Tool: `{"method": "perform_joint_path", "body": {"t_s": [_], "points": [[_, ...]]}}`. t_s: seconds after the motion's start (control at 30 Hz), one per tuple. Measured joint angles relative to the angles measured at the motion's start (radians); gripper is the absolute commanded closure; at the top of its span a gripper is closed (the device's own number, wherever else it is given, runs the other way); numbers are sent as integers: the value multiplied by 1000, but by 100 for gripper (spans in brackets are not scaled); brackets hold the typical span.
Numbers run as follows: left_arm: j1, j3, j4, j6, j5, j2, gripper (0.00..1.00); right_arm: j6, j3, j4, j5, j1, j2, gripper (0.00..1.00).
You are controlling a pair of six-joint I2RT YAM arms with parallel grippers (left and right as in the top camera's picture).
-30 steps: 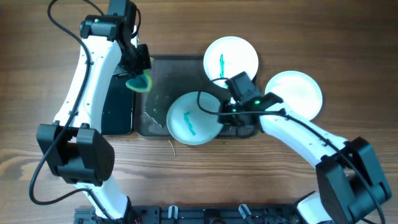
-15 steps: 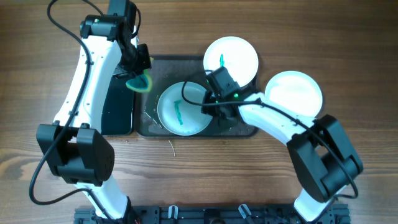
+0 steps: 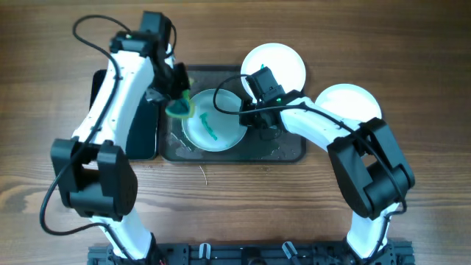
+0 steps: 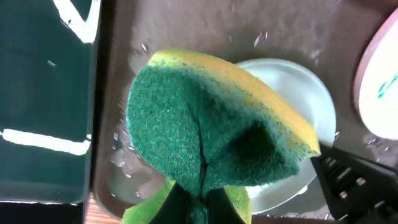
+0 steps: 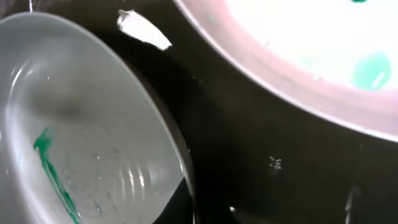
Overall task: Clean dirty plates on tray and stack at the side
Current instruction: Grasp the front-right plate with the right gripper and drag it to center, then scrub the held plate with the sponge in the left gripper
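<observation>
The dark grey tray (image 3: 283, 151) holds a pale blue plate (image 3: 213, 121) with a teal smear. My right gripper (image 3: 249, 118) is shut on that plate's right rim; in the right wrist view the rim (image 5: 177, 155) runs between the fingers at the bottom edge. My left gripper (image 3: 176, 101) is shut on a green and yellow sponge (image 3: 179, 110), which sits over the plate's left edge. In the left wrist view the sponge (image 4: 211, 130) hides most of the plate (image 4: 305, 93). A white plate (image 3: 274, 68) with a teal smear lies on the tray's far right corner.
A second white plate (image 3: 347, 110), with no smear showing, lies on the wooden table right of the tray. A glossy black bin (image 3: 136, 132) stands against the tray's left side and also shows in the left wrist view (image 4: 43, 93). Water drops dot the tray floor (image 4: 186, 31).
My right gripper has pulled the pale blue plate left and toward the back of the tray. My left arm has swung right with the sponge, from beside the bin to the plate's left edge.
</observation>
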Motion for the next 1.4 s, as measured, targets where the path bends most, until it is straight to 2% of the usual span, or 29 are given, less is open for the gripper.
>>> {"method": "perform_joint_path", "body": {"t_s": [0.07, 0.17, 0.2, 0.23, 0.3, 0.4, 0.57, 0.67, 0.73, 0.77, 0.87, 1.03, 1.1, 1.27, 1.4], "points": [[-16, -35, 16, -13, 9, 0, 96, 0, 1, -2, -24, 0, 0, 88], [-21, -48, 31, -33, 14, 0, 96, -11, 1, -15, -69, 0, 0, 55], [-21, -48, 32, -37, 14, 0, 96, -19, 5, -14, -77, 0, 0, 48], [-21, -48, 33, -43, 14, 0, 96, -33, 13, -14, -80, 0, 0, 43], [-21, -48, 35, -64, 14, 0, 96, -77, 24, -2, -86, -1, 0, 41], [-21, -48, 42, -85, 14, 0, 96, -168, 30, 74, -80, -11, 0, 47], [-21, -48, 43, -93, 14, 0, 96, -220, 33, 112, -37, -13, 2, 55], [-21, -48, 50, -94, 14, 0, 96, -219, 35, 124, -29, -13, 23, 70], [-21, -48, 51, -97, 14, 0, 96, -210, 35, 124, -26, -13, 43, 92], [-21, -48, 51, -97, 14, 0, 96, -201, 35, 124, -26, -13, 49, 96], [-21, -48, 53, -97, 14, 0, 96, -156, 37, 80, -35, -13, 50, 96], [-21, -85, 84, -97, 14, 0, 96, 55, 64, -35, -54, -13, 49, 96], [-21, -139, 123, -98, 14, 0, 96, 89, 64, -43, -61, -13, 49, 96], [-35, -343, 370, -87, 16, -1, 96, 122, 67, -54, -68, -13, 49, 96], [-100, -421, 499, -50, 5, -2, 96, 124, 66, -53, -68, -11, 49, 95]]}}
